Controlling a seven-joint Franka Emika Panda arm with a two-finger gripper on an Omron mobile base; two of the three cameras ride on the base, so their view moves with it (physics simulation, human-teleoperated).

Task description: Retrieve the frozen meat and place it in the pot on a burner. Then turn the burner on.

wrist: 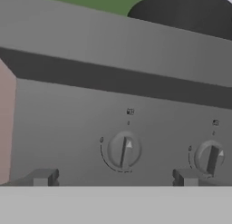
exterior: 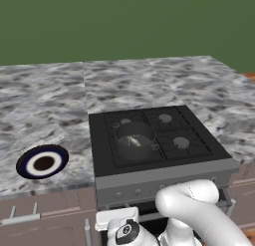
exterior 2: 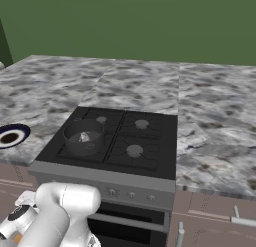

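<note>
The dark grey pot [exterior: 134, 138] [exterior 2: 83, 136] stands on the front-left burner of the black cooktop [exterior: 199, 150]. A small pale lump, the frozen meat [exterior: 133, 141] [exterior 2: 84, 137], lies inside the pot. My gripper [wrist: 114, 177] is low in front of the stove's grey control panel. It is open, with nothing between its fingertips [wrist: 43, 177]. It faces a round knob [wrist: 123, 149] that sits between the two fingertips. A second knob [wrist: 210, 157] is to its right. The pot's dark side [wrist: 186, 12] shows above the panel's top edge.
A dark-blue-rimmed white plate [exterior: 42, 162] [exterior 2: 10, 136] lies on the marble counter left of the stove. Three other burners [exterior: 181, 142] stand bare under the grates. Brown drawer fronts [exterior: 30, 215] flank the oven below the counter.
</note>
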